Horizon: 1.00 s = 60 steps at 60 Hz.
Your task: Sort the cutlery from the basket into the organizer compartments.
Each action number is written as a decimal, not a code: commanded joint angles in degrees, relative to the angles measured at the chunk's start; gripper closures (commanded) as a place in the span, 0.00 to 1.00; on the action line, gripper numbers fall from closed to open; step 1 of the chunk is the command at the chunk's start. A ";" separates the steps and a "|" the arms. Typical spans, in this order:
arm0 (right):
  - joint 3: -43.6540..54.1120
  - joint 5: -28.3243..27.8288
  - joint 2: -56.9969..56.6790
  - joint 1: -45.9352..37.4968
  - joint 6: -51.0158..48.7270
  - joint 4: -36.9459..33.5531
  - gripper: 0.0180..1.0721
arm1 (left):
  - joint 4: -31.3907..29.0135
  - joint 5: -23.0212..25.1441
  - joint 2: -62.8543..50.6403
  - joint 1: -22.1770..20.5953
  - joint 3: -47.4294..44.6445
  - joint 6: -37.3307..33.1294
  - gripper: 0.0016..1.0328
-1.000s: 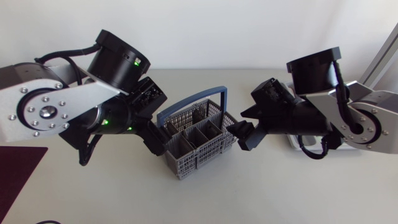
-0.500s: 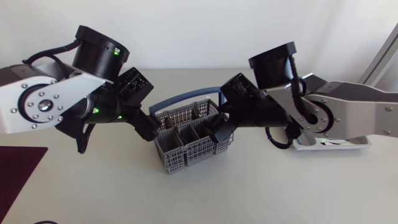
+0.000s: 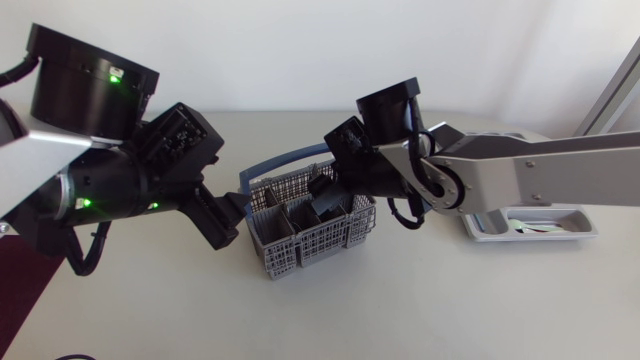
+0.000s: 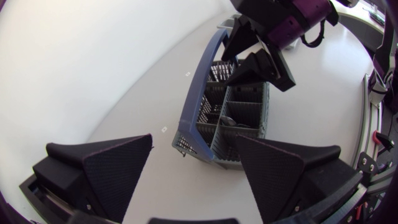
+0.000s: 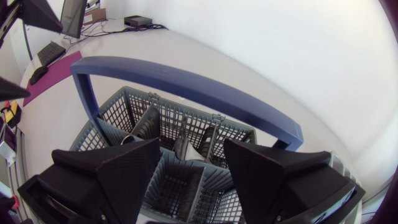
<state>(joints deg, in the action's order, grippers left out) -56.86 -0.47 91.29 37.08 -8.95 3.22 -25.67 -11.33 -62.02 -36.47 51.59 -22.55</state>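
Basket [image 3: 300,240] of grey mesh with a blue handle [image 3: 280,158] stands near the middle of the table [image 3: 420,310] in the head view. The left gripper [image 3: 238,215] is just beside the basket's left wall. The right gripper [image 3: 325,195] hangs over the far compartments of the basket. The white organizer [image 3: 575,228] lies well apart at the right, partly behind the right arm. A purple mat [image 3: 20,280] shows at the left edge.

In the left wrist view the left gripper [image 4: 193,165] is open, its fingers wide apart and holding nothing. The basket [image 4: 224,124] stands ahead of it. The right gripper [image 4: 258,62] is above the basket's far end, fingers apart.

In the right wrist view the right gripper [image 5: 189,165] is also open and holds nothing, directly above the basket [image 5: 118,115]. The handle [image 5: 186,84] crosses ahead of the fingers. A piece of cutlery [image 5: 183,146] stands in a middle compartment; which kind, I cannot tell.
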 commanded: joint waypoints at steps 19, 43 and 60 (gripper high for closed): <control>-4.31 2.05 7.59 0.19 2.89 2.58 0.70 | -0.34 1.23 1.99 -0.62 -2.81 0.66 0.10; -1.23 -1.02 4.43 -0.52 3.24 2.40 0.95 | 0.97 1.23 2.17 -1.06 -3.96 0.84 0.10; 5.53 -6.91 -6.73 -0.96 2.01 2.14 0.95 | 3.35 1.58 2.43 -1.94 -4.92 0.66 0.10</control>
<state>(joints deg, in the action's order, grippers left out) -53.93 -6.24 89.58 36.53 -7.29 4.60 -23.55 -10.46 -60.36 -37.74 48.45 -22.50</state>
